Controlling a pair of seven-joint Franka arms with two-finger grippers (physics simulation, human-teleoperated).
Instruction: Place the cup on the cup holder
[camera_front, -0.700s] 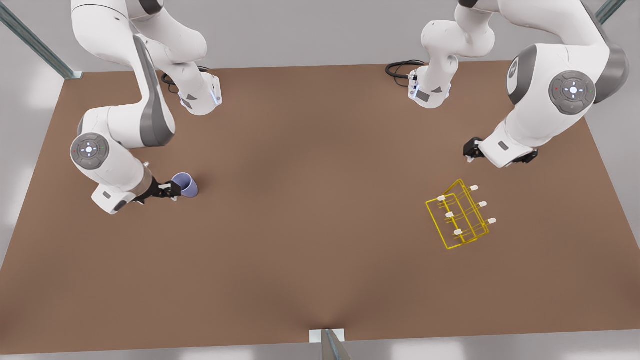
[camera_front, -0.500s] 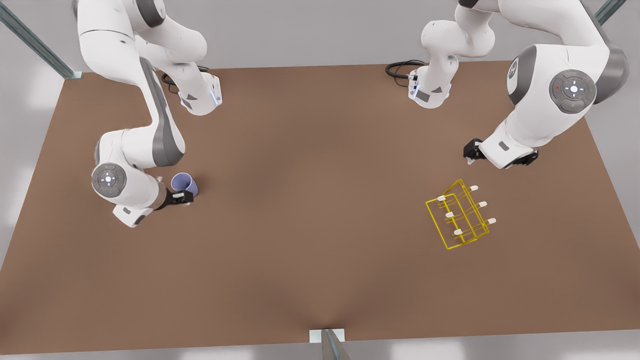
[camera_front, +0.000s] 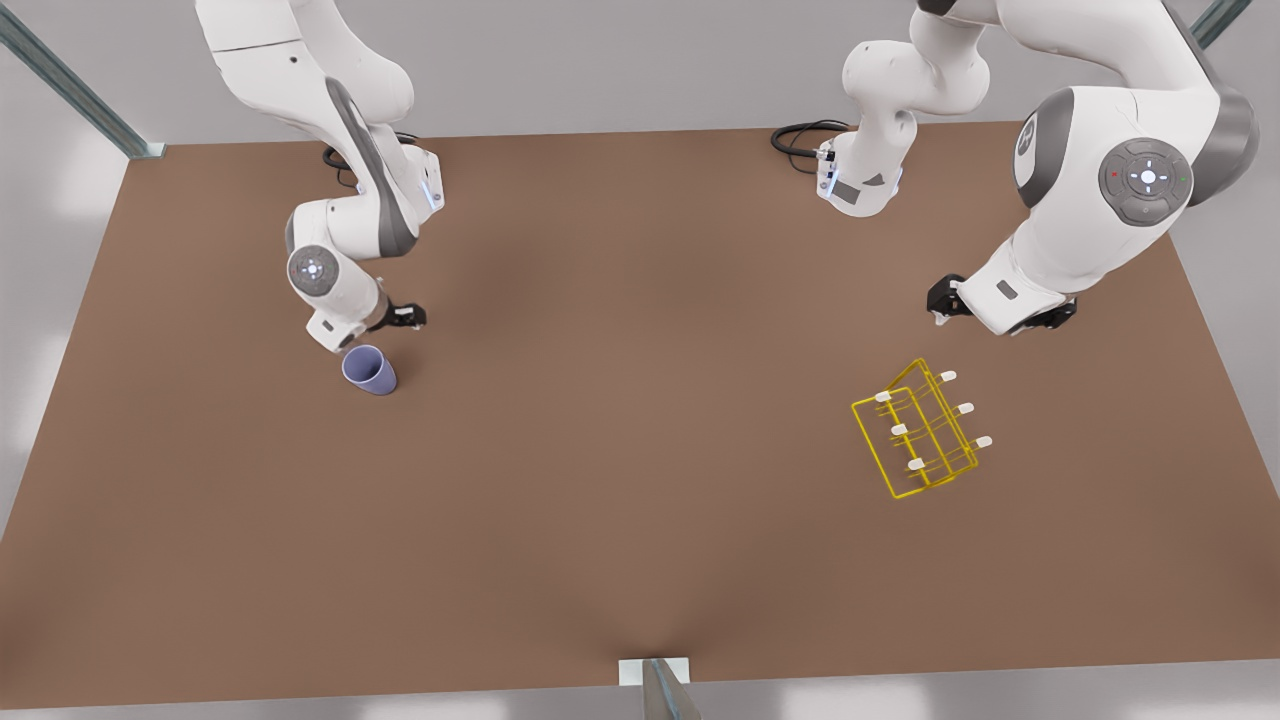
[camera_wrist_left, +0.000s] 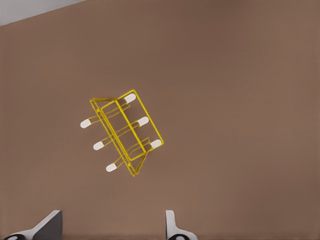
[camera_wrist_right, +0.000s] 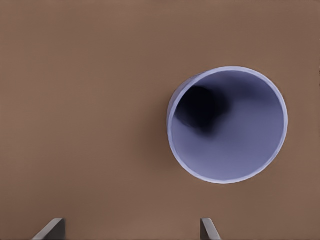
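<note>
The lavender-blue cup (camera_front: 369, 369) stands upright on the brown table, mouth up, at the front view's left. My right gripper (camera_front: 405, 317) hovers just behind it, open and holding nothing. The right wrist view looks straight down into the cup (camera_wrist_right: 227, 132), which sits off to one side beyond the gripper (camera_wrist_right: 130, 230). The yellow wire cup holder (camera_front: 922, 428) with white-tipped pegs stands at the front view's right. My left gripper (camera_front: 940, 300) waits behind it, open. In the left wrist view the cup holder (camera_wrist_left: 122, 131) lies beyond the open gripper (camera_wrist_left: 110, 230).
Both arm bases (camera_front: 400, 195) (camera_front: 860, 185) stand at the table's back edge, with black cables (camera_front: 800, 135) beside them. A metal post (camera_front: 655, 685) rises at the front edge. Bare brown table (camera_front: 640, 400) stretches between the cup and the cup holder.
My right arm swung from beside the cup, at its left, to behind it and folded back. The cup kept its place. The left arm stayed still.
</note>
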